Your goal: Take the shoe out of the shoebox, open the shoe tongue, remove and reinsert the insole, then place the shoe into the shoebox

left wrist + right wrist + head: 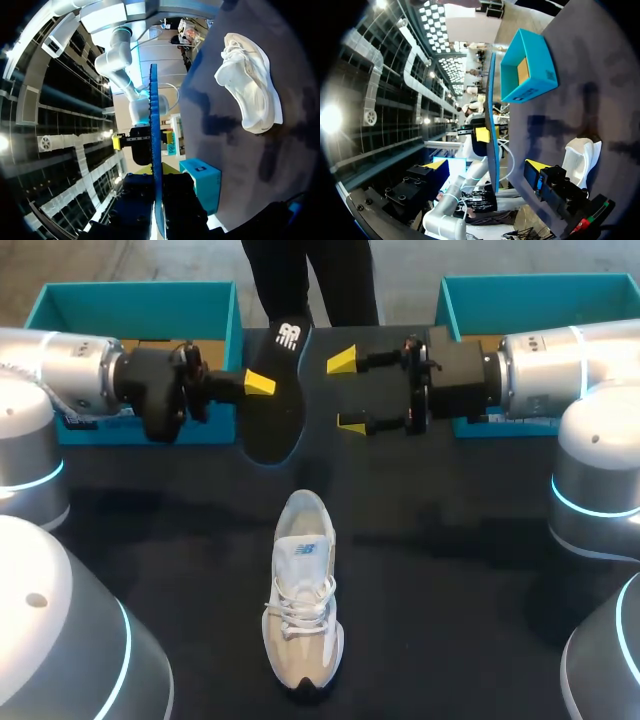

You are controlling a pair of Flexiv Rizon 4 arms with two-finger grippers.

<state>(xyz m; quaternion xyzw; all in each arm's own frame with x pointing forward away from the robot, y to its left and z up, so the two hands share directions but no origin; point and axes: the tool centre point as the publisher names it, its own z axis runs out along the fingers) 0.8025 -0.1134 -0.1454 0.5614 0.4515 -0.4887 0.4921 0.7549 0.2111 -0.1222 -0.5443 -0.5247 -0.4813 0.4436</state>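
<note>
In your head view, upper middle, the insole (pixel 275 430) hides the far finger of the left gripper (pixel 270 385); only one yellow tip shows. The left arm (pixel 90 370) covers much of the left shoebox (pixel 140 298). The right shoebox (pixel 540 288) runs off the frame's right edge. In the right wrist view, one finger of the right gripper (pixel 486 165) covers part of the shoe (pixel 582 160).

A white shoe (pixel 300 600) lies mid-way along the worktop (pixel 450 570), with bare surface open on both its sides. Beyond it, an insole (pixel 275 405) clamped upright in the left gripper (pixel 262 383) stands before the right gripper (pixel 347 392), whose fingers are spread. A left box (pixel 140 305) and a right box (pixel 540 300), both teal, stand in the far corners.
</note>
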